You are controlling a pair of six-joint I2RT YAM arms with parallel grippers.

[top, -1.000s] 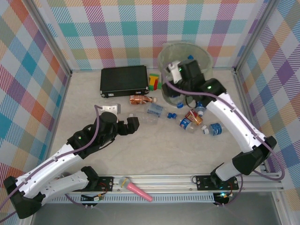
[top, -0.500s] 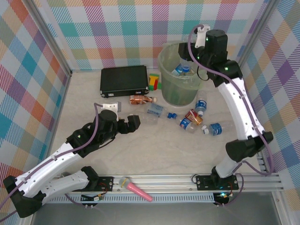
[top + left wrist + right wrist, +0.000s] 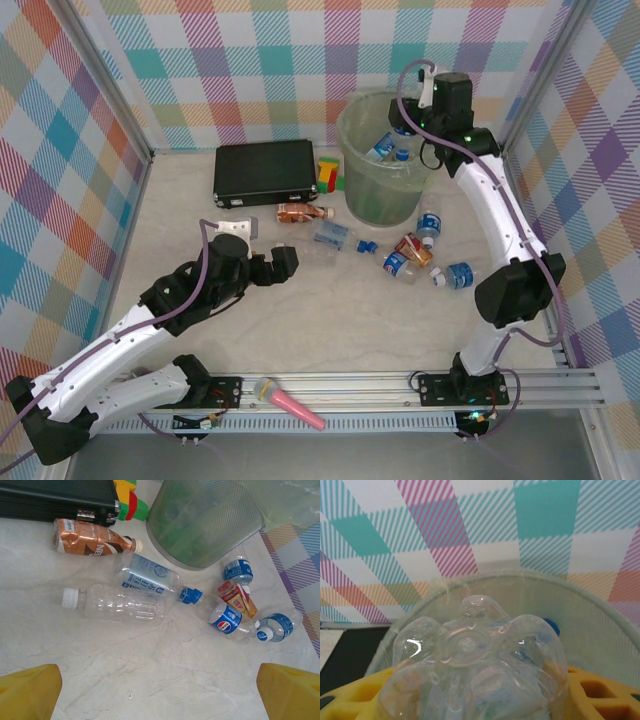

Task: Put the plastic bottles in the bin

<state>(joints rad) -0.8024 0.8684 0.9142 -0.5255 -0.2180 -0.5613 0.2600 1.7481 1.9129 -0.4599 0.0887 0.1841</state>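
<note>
- A clear bottle [image 3: 476, 652] is clamped by the right gripper [image 3: 418, 122] at the rim of the bin [image 3: 378, 196], by the tabletop's [image 3: 340, 320] far edge.
- The left gripper [image 3: 160, 695] is spread wide, empty.
- Released off-centre, the bottle could be bounced off the rim.

bare table [image 3: 330, 320] lies open before the scattered bottles [image 3: 400, 264]; black case [image 3: 265, 172] flanks the bin [image 3: 380, 195].

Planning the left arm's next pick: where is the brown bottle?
Top view: the brown bottle lies on its side on the table, just on the near side of the black case and left of the bin.
</note>
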